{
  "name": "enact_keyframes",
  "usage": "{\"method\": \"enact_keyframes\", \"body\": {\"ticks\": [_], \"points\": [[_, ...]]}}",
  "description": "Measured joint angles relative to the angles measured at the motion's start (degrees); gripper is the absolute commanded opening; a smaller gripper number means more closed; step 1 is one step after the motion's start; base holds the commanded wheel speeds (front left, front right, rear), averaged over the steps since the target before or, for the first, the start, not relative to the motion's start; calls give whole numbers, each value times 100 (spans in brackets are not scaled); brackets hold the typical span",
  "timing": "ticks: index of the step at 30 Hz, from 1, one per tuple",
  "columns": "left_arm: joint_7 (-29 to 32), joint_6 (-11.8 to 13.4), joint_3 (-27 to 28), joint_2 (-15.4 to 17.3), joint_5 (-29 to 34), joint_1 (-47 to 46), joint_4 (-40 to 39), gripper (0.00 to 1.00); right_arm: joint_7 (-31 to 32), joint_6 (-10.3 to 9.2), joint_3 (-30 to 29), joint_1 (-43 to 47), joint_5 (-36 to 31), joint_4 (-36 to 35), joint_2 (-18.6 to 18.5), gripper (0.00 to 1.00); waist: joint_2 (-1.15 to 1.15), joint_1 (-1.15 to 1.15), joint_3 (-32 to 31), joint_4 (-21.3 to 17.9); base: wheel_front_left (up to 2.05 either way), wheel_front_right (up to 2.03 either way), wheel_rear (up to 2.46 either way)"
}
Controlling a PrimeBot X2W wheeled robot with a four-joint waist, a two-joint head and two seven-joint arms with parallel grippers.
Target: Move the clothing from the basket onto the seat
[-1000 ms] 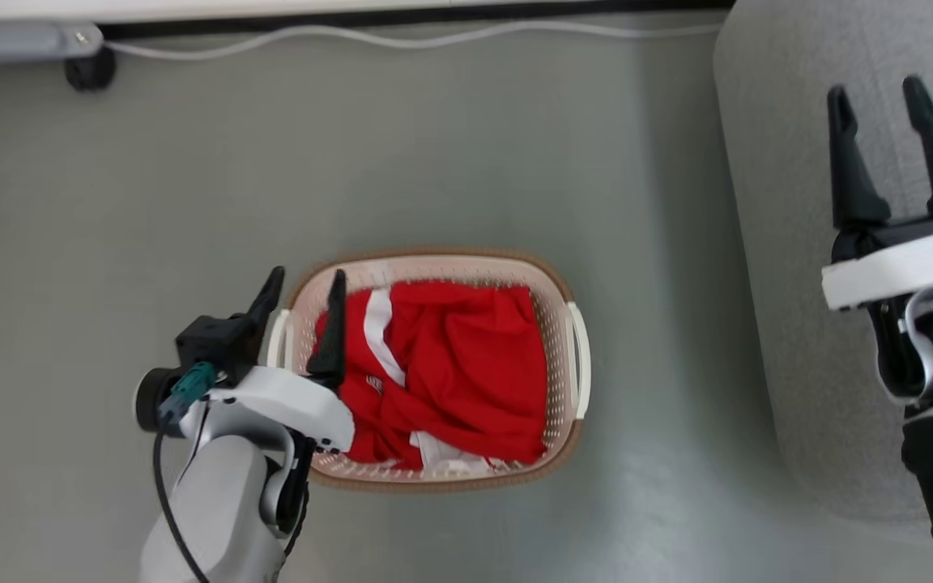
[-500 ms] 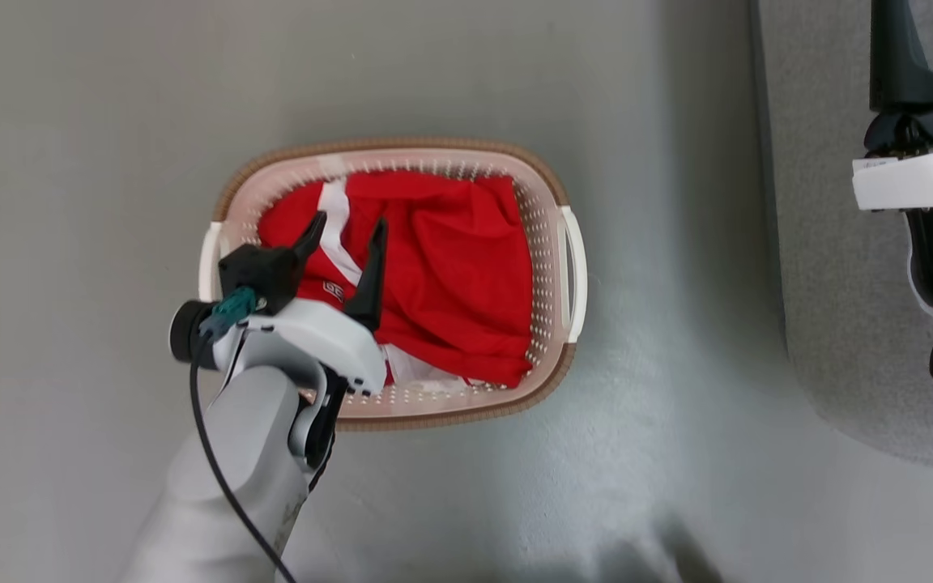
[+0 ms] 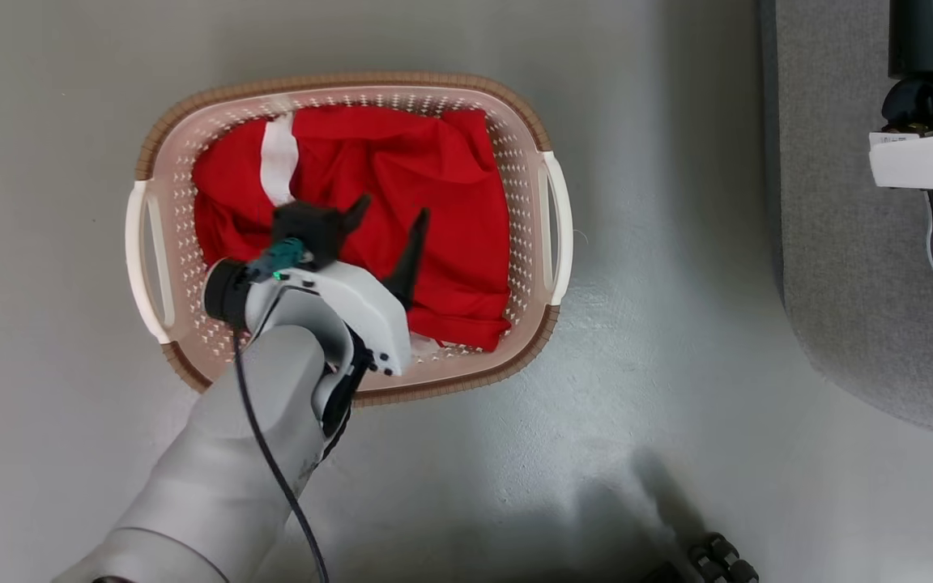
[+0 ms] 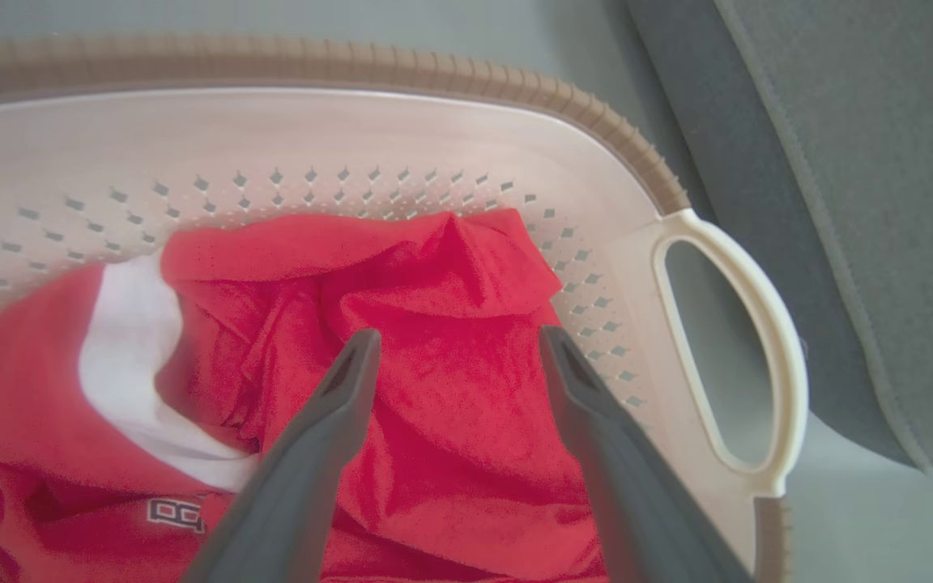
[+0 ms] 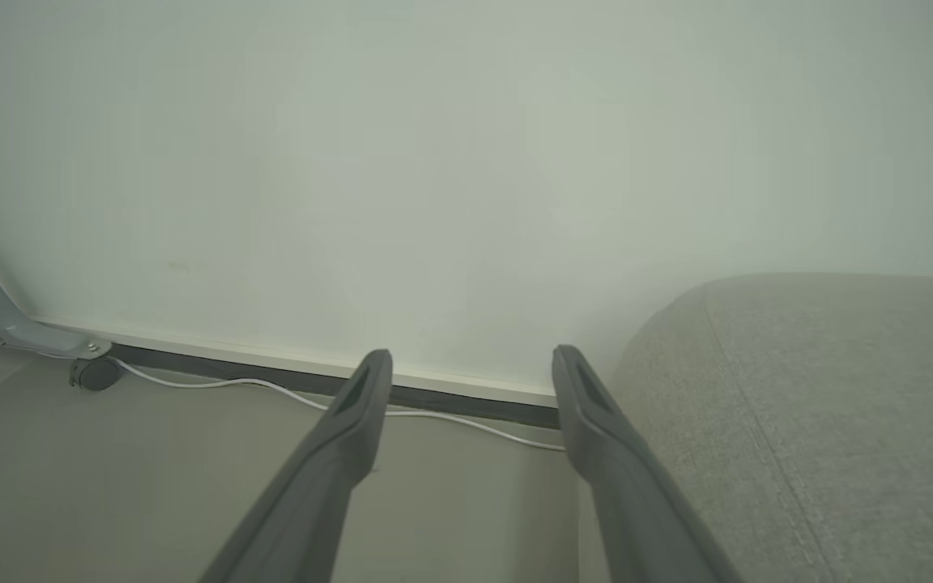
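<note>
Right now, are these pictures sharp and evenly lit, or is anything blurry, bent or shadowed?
Head view: even soft light, a dark shadow on the floor at the bottom, left hand slightly blurred. Left wrist view: the clothing looks grainy, and the basket blurs toward the left edge. Right wrist view: pale, hazy wall; the right hand looks soft.

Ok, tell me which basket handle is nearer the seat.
The right handle, on the basket side facing the grey seat; the left handle sits across the red clothing from it.
</note>
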Motion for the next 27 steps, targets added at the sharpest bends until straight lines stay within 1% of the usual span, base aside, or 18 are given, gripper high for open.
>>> {"method": "enact_keyframes", "body": {"ticks": [2, 5, 7, 9, 12, 19, 22, 27], "points": [[2, -71, -423, 0, -86, -99, 183, 100, 0, 0, 4, -20, 0, -23, -25, 100, 0, 0, 50, -23, 0, 0, 0], [46, -70, -873, 3, -403, -229, 358, 100, 0, 0, 20, -23, -1, -75, -71, 100, 0, 0, 94, -38, 0, 0, 0], [60, -49, -1079, 10, -610, -347, 438, 100, 0, 0, 20, -25, -1, -108, -88, 100, 0, 0, 122, -42, 0, 0, 0], [68, 49, -1247, 10, -776, -466, 508, 100, 0, 0, 16, -30, -1, -123, -89, 100, 0, 0, 150, -43, 0, 0, 0], [131, 146, -1449, 10, -1076, -589, 588, 100, 0, 0, 10, -57, -1, -145, -93, 100, 0, 0, 201, -42, 0, 0, 0], [205, 520, -1788, 15, -1468, -930, 861, 100, -1, 0, -68, -64, 1, -275, -101, 100, 0, 0, 432, -58, 0, 0, 0], [211, 613, -1885, 15, -1616, -1119, 991, 100, -25, 0, -82, -68, 4, -368, -99, 100, 0, 0, 563, -85, 0, 0, 0], [297, 643, -1959, 20, -1796, -1380, 1243, 100, -25, 1, -64, -79, 29, -576, -24, 100, 0, 0, 758, -180, 0, 0, 0]]}}
